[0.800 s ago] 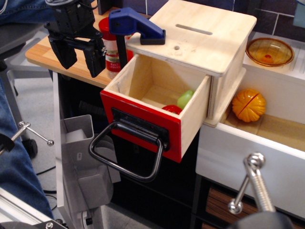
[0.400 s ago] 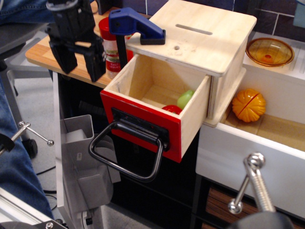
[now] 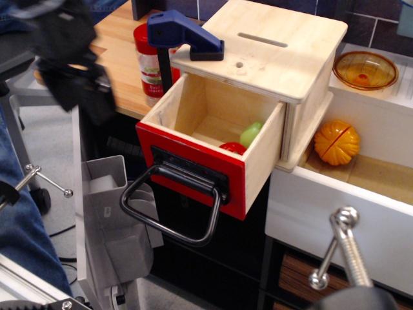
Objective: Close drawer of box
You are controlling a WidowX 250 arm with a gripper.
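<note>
The plywood box [image 3: 277, 48] stands on the counter with its slot and round hole on top. Its drawer [image 3: 193, 169], with a red front panel, is pulled well out toward the lower left. The black loop handle [image 3: 169, 216] hangs down from the front. A green piece [image 3: 250, 134] and a red piece [image 3: 232, 148] lie inside the drawer. My black gripper [image 3: 82, 102] is motion-blurred at the upper left, left of the drawer and apart from it. Its fingers look spread and empty.
A blue clamp [image 3: 182, 33] grips the box's left corner. A red-lidded jar [image 3: 149, 64] stands behind the drawer. At right, an open white drawer [image 3: 335, 213] holds an orange fruit [image 3: 337, 142]. An amber bowl [image 3: 364, 70] sits behind.
My gripper has moved left and a little up, away from the jar, and is now blurred. The drawer and box have not moved.
</note>
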